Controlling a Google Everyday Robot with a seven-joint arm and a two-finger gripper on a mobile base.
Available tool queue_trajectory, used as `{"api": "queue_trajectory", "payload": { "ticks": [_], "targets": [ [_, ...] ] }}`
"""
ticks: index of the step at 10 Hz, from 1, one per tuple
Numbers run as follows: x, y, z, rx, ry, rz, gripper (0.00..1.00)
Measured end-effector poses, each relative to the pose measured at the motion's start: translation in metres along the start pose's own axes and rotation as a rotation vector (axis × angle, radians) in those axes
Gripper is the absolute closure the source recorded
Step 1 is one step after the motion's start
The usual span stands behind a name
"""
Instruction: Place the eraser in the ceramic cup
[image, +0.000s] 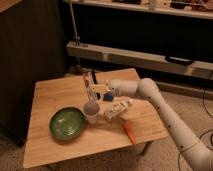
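Your end effector (91, 84) is pinching something (88, 80) upright, ceramic cup (91, 112) just below it; carry step, so next lower straight in and release.

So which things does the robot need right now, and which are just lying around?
Needed: the ceramic cup; the gripper, above the cup; I cannot make out the eraser.
Lying around: green bowl, white pack, blue block, orange carrot-like thing, all on the wooden table.
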Motion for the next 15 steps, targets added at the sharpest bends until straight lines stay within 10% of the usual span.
{"api": "queue_trajectory", "payload": {
  "ticks": [4,11,15],
  "targets": [
    [-0.023,-0.014,0.000,0.049,0.043,-0.092,0.98],
    [-0.035,-0.014,0.005,-0.041,-0.003,-0.181,0.22],
    [-0.033,-0.015,0.004,-0.030,0.030,-0.196,0.20]
  ]
}}
